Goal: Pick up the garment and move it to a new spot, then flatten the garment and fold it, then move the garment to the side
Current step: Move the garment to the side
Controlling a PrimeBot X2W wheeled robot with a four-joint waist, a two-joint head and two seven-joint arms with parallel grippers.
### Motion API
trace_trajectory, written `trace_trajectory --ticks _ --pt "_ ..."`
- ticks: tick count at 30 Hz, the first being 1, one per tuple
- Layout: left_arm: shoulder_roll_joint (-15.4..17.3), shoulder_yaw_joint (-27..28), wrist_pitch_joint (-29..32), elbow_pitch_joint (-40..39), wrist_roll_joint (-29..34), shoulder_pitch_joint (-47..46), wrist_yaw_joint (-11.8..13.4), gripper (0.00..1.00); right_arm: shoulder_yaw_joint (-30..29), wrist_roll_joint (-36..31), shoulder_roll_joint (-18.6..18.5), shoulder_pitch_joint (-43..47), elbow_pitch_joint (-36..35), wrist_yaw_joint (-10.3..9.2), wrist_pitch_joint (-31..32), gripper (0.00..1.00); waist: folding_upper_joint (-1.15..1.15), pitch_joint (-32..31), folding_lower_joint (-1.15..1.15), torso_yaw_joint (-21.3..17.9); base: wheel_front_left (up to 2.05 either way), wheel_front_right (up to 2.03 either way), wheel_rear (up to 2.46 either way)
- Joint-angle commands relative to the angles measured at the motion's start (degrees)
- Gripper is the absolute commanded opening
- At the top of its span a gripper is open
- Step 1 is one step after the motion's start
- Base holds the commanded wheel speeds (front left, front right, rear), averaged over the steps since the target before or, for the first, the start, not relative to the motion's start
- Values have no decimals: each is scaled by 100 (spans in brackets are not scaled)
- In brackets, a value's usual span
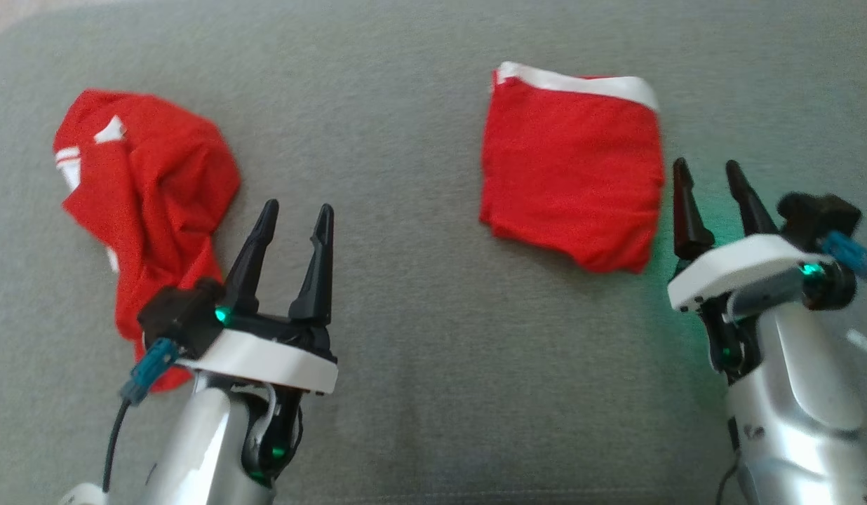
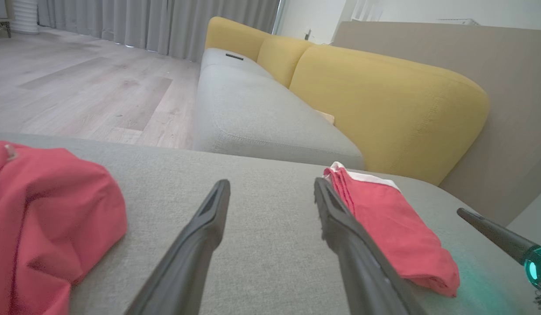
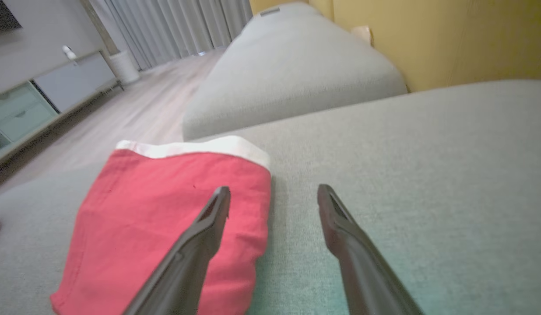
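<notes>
A wide grey cushion [image 1: 405, 294] is seen from the head view, and two red garments are laid on it, well apart. A crumpled red garment [image 1: 146, 189] with small white markings is bunched in a loose heap at the robot's left, its lower end hidden behind the left wrist. A folded red garment [image 1: 570, 175] is laid flat at the robot's right as a roughly square packet, with a white band along its far edge. The left gripper [image 1: 298, 207] is held over bare cushion just beside the crumpled garment; its fingers are spread wide apart and nothing is gripped between them. The right gripper [image 1: 706, 165] is held just beside the near right corner of the folded garment; its fingers are likewise parted to their full spread and nothing is held. In the right wrist view one finger is seen in front of the folded garment's edge and the other over bare cushion; whether the cloth is touched cannot be told. In the left wrist view a yellow backrest [image 2: 384, 96] is seen beyond the cushion, with a wooden floor [image 2: 78, 87] and grey curtains [image 2: 143, 22] further off.
</notes>
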Motion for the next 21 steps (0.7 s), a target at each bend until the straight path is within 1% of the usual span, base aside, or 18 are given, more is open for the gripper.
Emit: trace_trajectory --ticks 1,7,13,14,15,16,19,20,21 --pt "60 98 -34 -168 -52 -262 -21 100 125 73 -1 -270 32 -4 185 100 0 183 0 232 0 0 0" --pt "60 10 -34 -153 -118 -362 23 100 51 500 -1 -618 756 -4 661 100 0 308 0 472 0 0 0" --pt "60 14 -34 -147 -130 -378 56 100 54 624 -1 -870 1442 -4 857 100 0 348 0 500 0 0 0" --pt "60 17 -34 -142 -129 -378 60 100 93 663 -1 -926 1516 -4 844 98 0 347 0 486 0 0 0" --pt "60 21 -34 -133 -126 -379 61 100 152 652 -1 -981 1570 -4 810 32 0 343 0 464 0 0 0" --pt "60 29 -34 -128 -124 -382 64 100 223 596 -1 -1035 1606 -4 766 0 0 338 0 434 0 0 0" --pt "60 40 -34 -119 -119 -393 67 100 310 244 -2 -1166 1656 -4 609 0 0 307 0 324 0 0 0" --pt "60 40 -34 -119 -119 -393 67 100 310 244 -2 -1166 1656 -4 609 0 0 307 0 324 0 0 0" --pt "60 41 -34 -119 -117 -394 67 100 344 71 -29 -1199 1647 -4 562 0 0 301 0 288 0 0 0"
